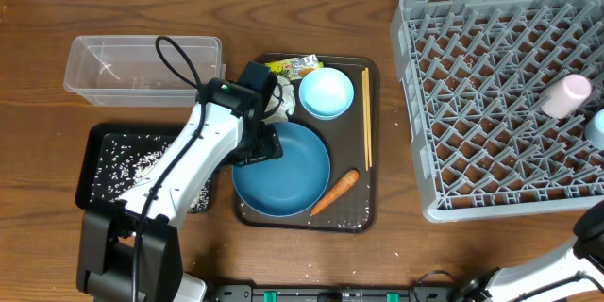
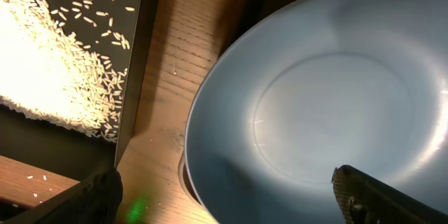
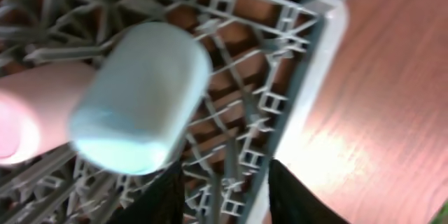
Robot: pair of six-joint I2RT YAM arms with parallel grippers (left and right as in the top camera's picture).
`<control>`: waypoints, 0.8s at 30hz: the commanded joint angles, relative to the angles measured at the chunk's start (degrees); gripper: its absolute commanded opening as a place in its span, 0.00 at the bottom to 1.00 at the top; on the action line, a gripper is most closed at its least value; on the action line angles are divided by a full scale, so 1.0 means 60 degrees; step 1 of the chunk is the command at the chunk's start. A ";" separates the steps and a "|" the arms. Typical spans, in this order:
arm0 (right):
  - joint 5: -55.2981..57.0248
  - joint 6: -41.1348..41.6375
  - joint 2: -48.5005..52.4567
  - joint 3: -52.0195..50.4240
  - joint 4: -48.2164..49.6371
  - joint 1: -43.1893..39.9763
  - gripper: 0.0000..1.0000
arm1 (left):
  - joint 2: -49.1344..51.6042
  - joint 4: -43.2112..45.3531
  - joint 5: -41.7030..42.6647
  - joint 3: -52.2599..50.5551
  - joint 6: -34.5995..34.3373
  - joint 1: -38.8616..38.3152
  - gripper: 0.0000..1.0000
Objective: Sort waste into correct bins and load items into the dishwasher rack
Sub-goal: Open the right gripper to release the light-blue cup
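Left hand (image 2: pixel 234 199) gapes over large bowl (image 2: pixel 315 105); right hand (image 3: pixel 225 196) closing near blue cup (image 3: pixel 140 98); wrapper (image 1: pixel 293 66) print illegible.

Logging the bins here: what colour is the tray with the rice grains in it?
The tray is black; the overhead view shows it best.

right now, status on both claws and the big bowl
Left claw open over big blue bowl, not gripped. Right claw closing, empty; light blue cup lying in rack. Carrot close beside bowl.
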 commanded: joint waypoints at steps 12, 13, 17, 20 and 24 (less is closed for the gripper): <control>-0.0055 -0.0025 -0.0310 -0.0874 0.0754 -0.0361 0.01 | -0.0087 -0.0022 -0.0186 -0.0029 0.0091 0.0004 0.98; -0.0142 -0.0073 -0.0310 -0.0984 0.0922 -0.0328 0.01 | -0.0087 -0.0022 -0.0186 -0.0029 0.0091 0.0004 0.98; -0.0750 -0.0171 -0.0310 -0.1413 0.1599 -0.0248 0.01 | -0.0087 -0.0022 -0.0186 -0.0029 0.0091 0.0004 0.98; -0.1133 -0.0171 -0.0310 -0.1450 0.1800 -0.0248 0.01 | -0.0087 -0.0022 -0.0186 -0.0029 0.0091 0.0004 0.98; -0.1144 -0.0175 -0.0302 -0.1475 0.1825 -0.0251 0.01 | -0.0087 -0.0022 -0.0186 -0.0029 0.0091 0.0004 0.98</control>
